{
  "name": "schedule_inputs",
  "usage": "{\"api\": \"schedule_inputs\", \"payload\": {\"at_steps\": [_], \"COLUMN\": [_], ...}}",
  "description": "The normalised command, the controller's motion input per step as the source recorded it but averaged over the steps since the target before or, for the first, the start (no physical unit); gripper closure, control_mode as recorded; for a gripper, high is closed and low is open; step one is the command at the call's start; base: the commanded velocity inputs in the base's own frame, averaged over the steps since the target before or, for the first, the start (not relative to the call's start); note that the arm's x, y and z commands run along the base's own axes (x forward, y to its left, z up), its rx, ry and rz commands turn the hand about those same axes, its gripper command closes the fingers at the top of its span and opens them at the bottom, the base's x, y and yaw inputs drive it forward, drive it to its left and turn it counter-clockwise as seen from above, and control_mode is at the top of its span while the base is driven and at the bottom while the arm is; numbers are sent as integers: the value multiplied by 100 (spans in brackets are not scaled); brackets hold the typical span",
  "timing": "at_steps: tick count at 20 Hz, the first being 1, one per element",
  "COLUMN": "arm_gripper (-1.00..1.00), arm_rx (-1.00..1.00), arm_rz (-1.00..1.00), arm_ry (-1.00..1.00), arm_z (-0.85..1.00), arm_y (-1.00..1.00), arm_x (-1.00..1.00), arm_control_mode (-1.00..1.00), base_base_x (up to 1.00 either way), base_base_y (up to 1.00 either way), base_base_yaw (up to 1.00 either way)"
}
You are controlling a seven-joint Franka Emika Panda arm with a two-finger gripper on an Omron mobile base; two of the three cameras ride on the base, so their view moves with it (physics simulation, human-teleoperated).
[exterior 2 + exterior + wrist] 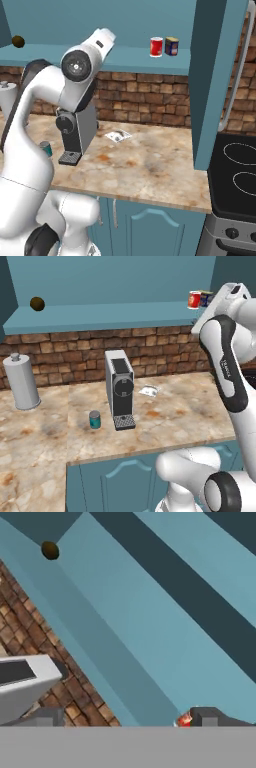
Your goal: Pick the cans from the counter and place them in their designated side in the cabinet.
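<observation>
Teal can point(95, 419): sits upright on the counter point(175, 421), just left of the coffee machine's drip tray, low and well apart from the claw; in the right base view it peeks out at point(46, 148) behind the arm.
Counter: marbled beige and brown; a small white packet point(149, 390) lies flat right of the coffee machine, its print too small to read.
Coffee machine point(119, 388): grey and black, upright against the brick wall point(65, 356); no brand legible.
Canister point(20, 382): tall, silver, knobbed lid, at the left of the counter.
Arm: up high, white links with dark joints; small lettering on the dark forearm band, too blurred to read.
Claw point(125, 718): up at shelf level, jaws spread wide, nothing between them; the fingertips point(210, 716) show at the bottom of the hand view.
Red can point(156, 47): upright on the cabinet point(125, 57) shelf, right end; a red patch point(185, 719) sits just beside the right fingertip in the hand view.
Blue can point(172, 46): dark blue with orange label, just beside the red can, on its right; label text unreadable.
Brown ball point(37, 303): far left of the shelf, well apart from both cans.
Stove point(235, 175): black top, right of the cabinet side panel.
</observation>
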Motion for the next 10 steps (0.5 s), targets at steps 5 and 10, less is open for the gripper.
{"api": "schedule_inputs", "payload": {"at_steps": [5, 10], "arm_gripper": [-100, -100], "arm_rx": [9, 8], "arm_rz": [-20, -22], "arm_ry": [32, 49], "arm_z": [-1, -1], "arm_y": [23, 16], "arm_x": [-43, -32], "arm_control_mode": [-100, -100], "base_base_x": [0, 0], "base_base_y": [0, 0], "base_base_yaw": [0, 0]}}
